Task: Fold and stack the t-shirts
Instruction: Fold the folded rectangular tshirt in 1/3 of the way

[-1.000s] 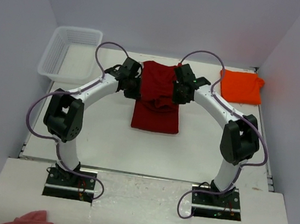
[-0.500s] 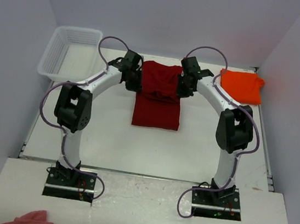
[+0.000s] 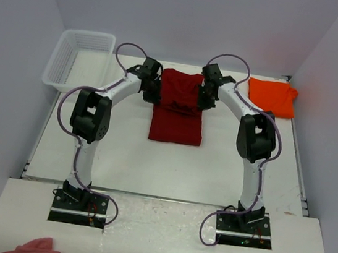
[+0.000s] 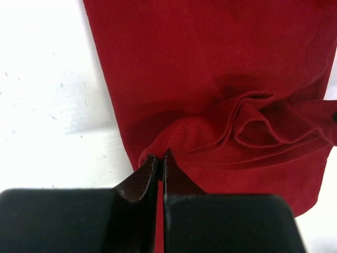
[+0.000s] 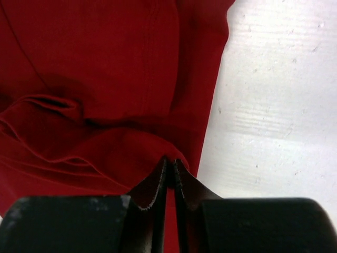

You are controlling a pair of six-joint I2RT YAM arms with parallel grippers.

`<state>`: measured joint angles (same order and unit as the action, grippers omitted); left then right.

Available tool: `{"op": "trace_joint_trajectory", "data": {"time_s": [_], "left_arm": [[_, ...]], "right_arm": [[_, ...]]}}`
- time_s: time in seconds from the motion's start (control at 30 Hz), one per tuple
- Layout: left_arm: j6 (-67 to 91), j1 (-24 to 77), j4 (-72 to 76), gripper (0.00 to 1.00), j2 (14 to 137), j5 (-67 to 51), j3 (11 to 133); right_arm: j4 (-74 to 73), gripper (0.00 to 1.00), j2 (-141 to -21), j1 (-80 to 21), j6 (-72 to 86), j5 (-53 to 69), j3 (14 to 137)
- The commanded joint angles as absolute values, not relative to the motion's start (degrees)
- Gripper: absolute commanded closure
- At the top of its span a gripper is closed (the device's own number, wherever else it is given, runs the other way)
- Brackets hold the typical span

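Note:
The dark crimson t-shirt point(image 3: 176, 126) lies lengthwise at the middle of the table, with a bunched fold across its far half. My left gripper point(image 3: 155, 96) pinches that fold's left edge, and in the left wrist view its tips point(image 4: 160, 154) are shut on crimson cloth point(image 4: 210, 68). My right gripper point(image 3: 203, 100) pinches the right edge, its jaws point(image 5: 169, 161) nearly closed with crimson cloth point(image 5: 95, 68) between them. The orange t-shirt point(image 3: 271, 96) lies folded at the far right, apart from both grippers.
A white mesh basket point(image 3: 78, 58) stands at the far left corner. A pale pink cloth scrap point(image 3: 34, 248) lies on the near ledge, left of the arm bases. Walls close in the table on three sides.
Both arms have stretched toward the far side, carrying the crimson shirt's pinched fold with them. The fold now sits lower and flatter on the shirt.

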<state>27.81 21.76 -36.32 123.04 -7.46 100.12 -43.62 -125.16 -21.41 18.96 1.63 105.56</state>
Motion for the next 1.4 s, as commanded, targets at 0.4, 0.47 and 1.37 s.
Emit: {"op": "trace_joint_trajectory", "data": {"time_s": [0.4,0.47,1.37], "left_arm": [[24.86,21.09,-29.45,0.61,106.62,0.71,100.23],[25.92,21.44,-28.3,0.6,104.86,-3.23,97.22],[30.85,22.94,-1.14,1.0,131.65,-45.44,96.4]], "right_arm": [[-48.25,0.27,-120.51,-16.79,13.35,-9.25,118.94],[-46.94,0.27,-115.94,-16.79,16.16,-5.29,114.19],[-13.27,1.0,-119.44,-20.74,33.57,46.94,73.4]]}}
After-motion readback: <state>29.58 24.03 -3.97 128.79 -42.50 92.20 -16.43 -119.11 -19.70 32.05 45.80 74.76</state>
